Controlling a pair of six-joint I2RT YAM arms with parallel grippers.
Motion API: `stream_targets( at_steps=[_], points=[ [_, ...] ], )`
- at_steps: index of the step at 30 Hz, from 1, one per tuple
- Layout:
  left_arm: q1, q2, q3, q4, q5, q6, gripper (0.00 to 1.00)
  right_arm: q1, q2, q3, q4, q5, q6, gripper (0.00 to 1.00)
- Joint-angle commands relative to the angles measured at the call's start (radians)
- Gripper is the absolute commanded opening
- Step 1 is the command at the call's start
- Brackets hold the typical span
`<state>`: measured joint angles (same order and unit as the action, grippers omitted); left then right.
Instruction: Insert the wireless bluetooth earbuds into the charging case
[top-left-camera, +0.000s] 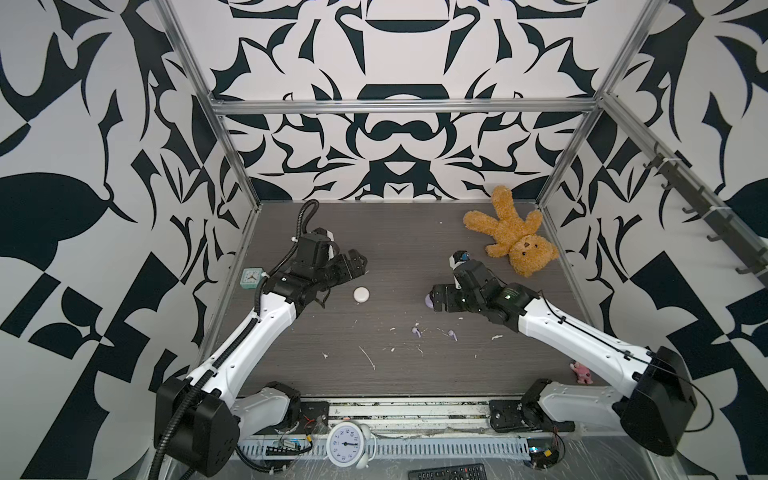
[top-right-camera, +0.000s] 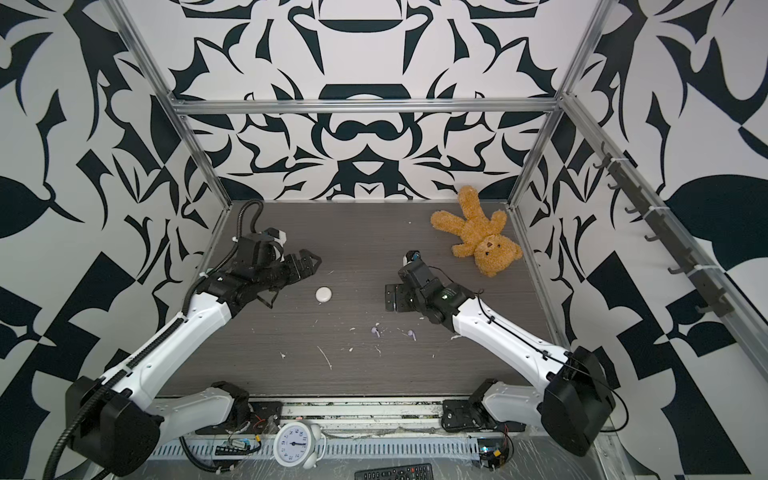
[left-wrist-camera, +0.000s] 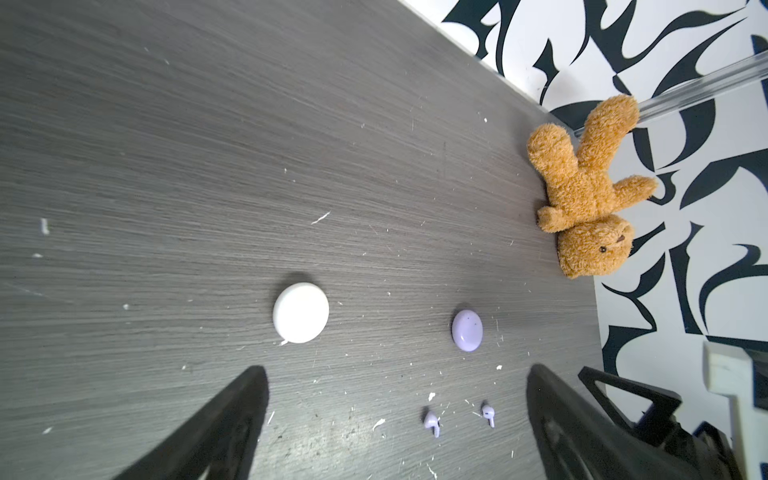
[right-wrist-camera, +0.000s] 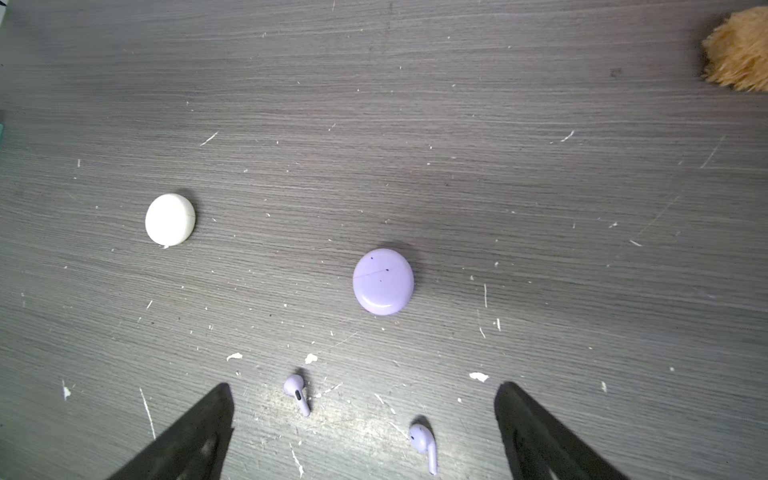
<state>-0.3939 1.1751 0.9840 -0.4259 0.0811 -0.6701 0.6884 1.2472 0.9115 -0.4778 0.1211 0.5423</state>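
The left gripper (top-right-camera: 309, 264) and right gripper (top-right-camera: 390, 297) both stand wide, empty. Two purple earbuds (right-wrist-camera: 297, 392) lie loose among debris (right-wrist-camera: 478, 376), near the purple case (right-wrist-camera: 383, 281) — apparently shut — so a pinch could flick one away, or bring it to a closed case.
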Motion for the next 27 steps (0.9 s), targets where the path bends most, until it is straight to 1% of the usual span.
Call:
stream_targets(
  at_steps=[1,5,8,10,12,15,17,18,20,21,27],
  points=[
    [0.002,0.006,0.044,-0.162,-0.026,0.063,0.99,-0.004,0.033,0.072,-0.092,0.049,-0.056,1.0],
    [0.008,0.009,0.036,-0.156,-0.023,0.1,0.99,-0.009,0.057,0.098,-0.117,0.062,-0.079,1.0],
    [0.011,0.011,0.019,-0.124,0.014,0.163,0.99,-0.009,0.061,0.097,-0.115,0.03,-0.072,1.0],
    [0.01,0.007,-0.003,-0.085,0.015,0.2,0.99,-0.01,0.058,0.085,-0.096,0.013,-0.065,1.0],
    [0.011,0.007,-0.001,-0.079,-0.022,0.219,0.99,-0.01,0.054,0.067,-0.076,0.026,-0.054,1.0],
    [0.009,0.009,0.013,-0.099,-0.039,0.266,0.99,-0.01,0.06,0.056,-0.057,0.049,-0.04,1.0],
    [0.009,0.007,-0.021,-0.076,-0.092,0.294,0.99,-0.01,0.075,0.067,-0.06,0.05,-0.04,1.0],
    [0.009,0.011,-0.033,-0.067,-0.128,0.293,0.99,-0.01,0.089,0.082,-0.071,0.053,-0.042,1.0],
    [0.009,0.028,-0.014,-0.089,-0.114,0.307,0.99,-0.01,0.118,0.11,-0.099,0.058,-0.043,1.0],
    [0.009,0.038,-0.011,-0.091,-0.126,0.311,0.99,-0.01,0.133,0.123,-0.112,0.058,-0.041,1.0],
    [-0.001,0.047,-0.013,-0.101,-0.121,0.287,0.99,-0.01,0.201,0.158,-0.144,0.038,-0.027,1.0]
  ],
)
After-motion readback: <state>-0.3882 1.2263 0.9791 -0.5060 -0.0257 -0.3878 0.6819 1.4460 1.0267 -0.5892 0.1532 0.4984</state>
